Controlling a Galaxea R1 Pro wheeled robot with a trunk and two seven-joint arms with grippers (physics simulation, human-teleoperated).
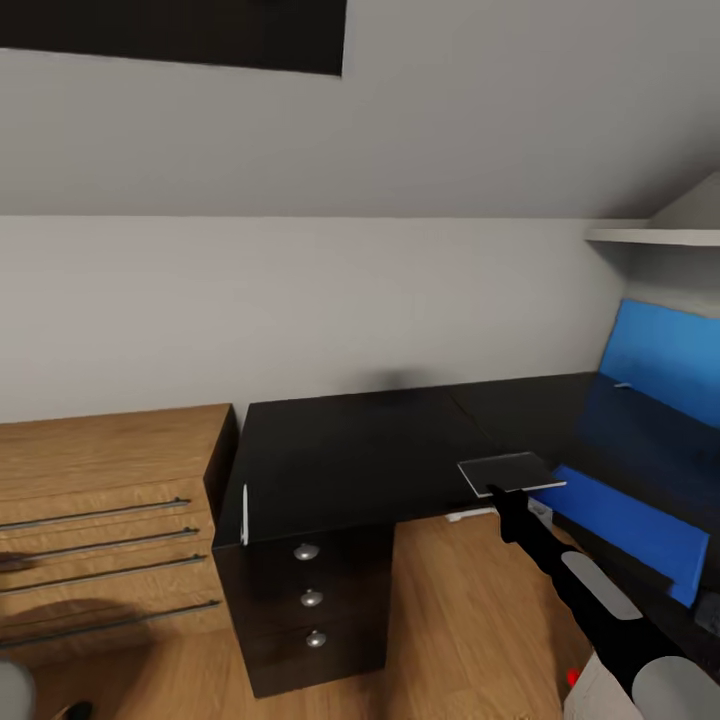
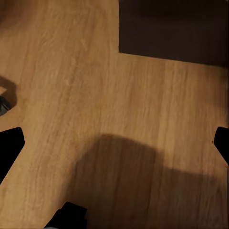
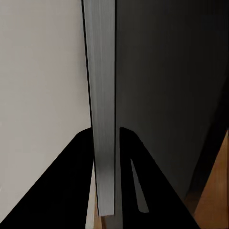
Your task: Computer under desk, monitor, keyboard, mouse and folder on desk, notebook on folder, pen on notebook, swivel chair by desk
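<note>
Lower right of the head view, the right claw [image 1: 503, 497] pinches the thin grey notebook [image 1: 508, 472] by its edge (held flat) over the black table [image 1: 350, 460]. The blue folder [image 1: 625, 520] lies right of it, possibly on the table. Stacking and the pen remain. The left claw [image 2: 114, 143] hangs spread above the wooden floor [image 2: 71, 71].

Grey wall [image 1: 300, 300], sloped ceiling, wood floor [image 1: 450, 600], oak drawer unit [image 1: 100, 520] at left, white shelf [image 1: 655, 236].

Thin grey notebook [image 1: 510, 472] held flat over black desk [image 1: 350, 460], blue folder [image 1: 625, 520] beside
</note>
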